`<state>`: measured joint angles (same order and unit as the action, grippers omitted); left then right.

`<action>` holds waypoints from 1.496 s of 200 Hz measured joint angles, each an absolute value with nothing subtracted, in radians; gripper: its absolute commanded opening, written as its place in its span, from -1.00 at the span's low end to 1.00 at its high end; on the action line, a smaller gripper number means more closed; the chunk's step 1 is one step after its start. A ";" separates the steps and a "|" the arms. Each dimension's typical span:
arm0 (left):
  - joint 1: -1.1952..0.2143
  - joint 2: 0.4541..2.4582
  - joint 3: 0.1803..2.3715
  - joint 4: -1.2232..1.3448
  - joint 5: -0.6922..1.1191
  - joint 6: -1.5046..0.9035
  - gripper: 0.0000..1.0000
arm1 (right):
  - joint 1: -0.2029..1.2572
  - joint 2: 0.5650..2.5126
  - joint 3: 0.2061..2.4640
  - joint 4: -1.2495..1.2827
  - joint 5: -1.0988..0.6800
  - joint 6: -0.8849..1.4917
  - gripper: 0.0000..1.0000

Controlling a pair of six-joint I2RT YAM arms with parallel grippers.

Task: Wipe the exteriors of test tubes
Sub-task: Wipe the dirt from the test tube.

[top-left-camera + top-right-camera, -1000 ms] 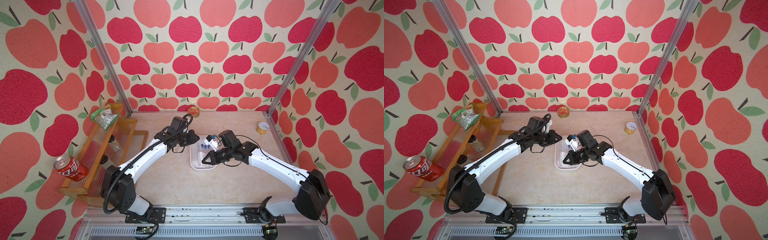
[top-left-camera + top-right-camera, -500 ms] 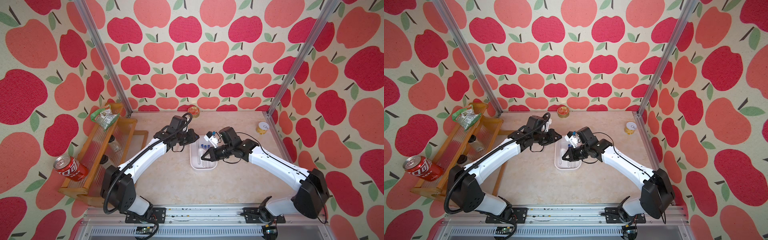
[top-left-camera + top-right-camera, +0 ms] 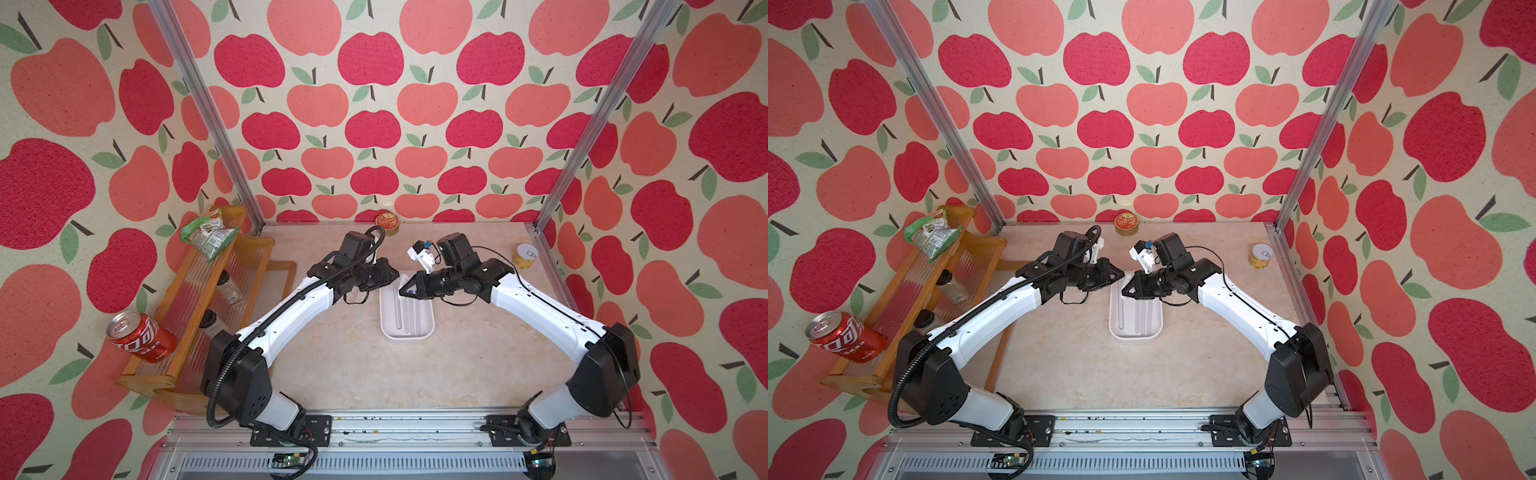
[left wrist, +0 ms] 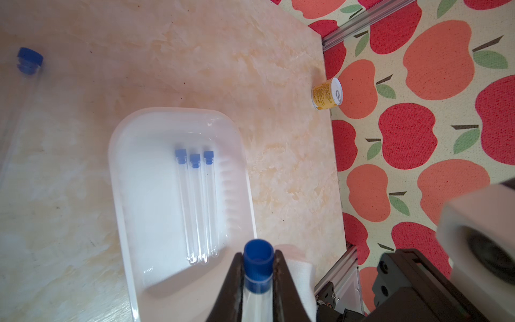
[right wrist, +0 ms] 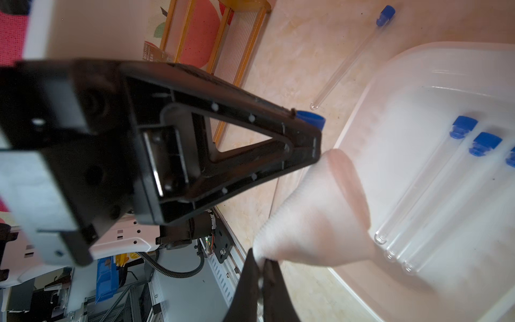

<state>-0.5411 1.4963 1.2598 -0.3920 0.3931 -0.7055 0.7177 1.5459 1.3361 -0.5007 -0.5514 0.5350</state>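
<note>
Left gripper [image 4: 257,255] clamped on a capped test tube [image 4: 257,295], right gripper [image 5: 260,259] pinched together on a white cloth [image 5: 315,212].
3 more tubes [image 4: 196,203] lie side by side in the white tray [image 4: 131,167]; 1 loose tube [image 5: 351,58] lies on the table [image 4: 278,139] near it.

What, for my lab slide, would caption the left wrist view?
Left tool grips a blue-capped test tube; three more tubes lie in the white tray, a fifth tube on the table.

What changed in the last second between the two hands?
The right hand, shut on the white cloth, moved toward the far end of the tray, closing on the left hand. The left hand kept gripping its test tube; three test tubes stayed in the tray.
</note>
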 measured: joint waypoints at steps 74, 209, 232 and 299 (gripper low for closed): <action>-0.541 1.501 1.271 -0.392 0.393 -0.705 -0.68 | 0.745 1.459 1.193 -0.505 -0.554 0.532 -1.00; -0.541 1.502 1.276 -0.392 0.394 -0.705 -0.68 | 0.803 1.388 1.101 -0.503 -0.582 0.527 -1.00; -0.541 1.502 1.276 -0.392 0.394 -0.706 -0.68 | 0.775 1.427 1.166 -0.506 -0.582 0.520 -1.00; -0.544 1.502 1.270 -0.392 0.390 -0.706 -0.68 | 0.713 1.561 1.309 -0.475 -0.583 0.512 -1.00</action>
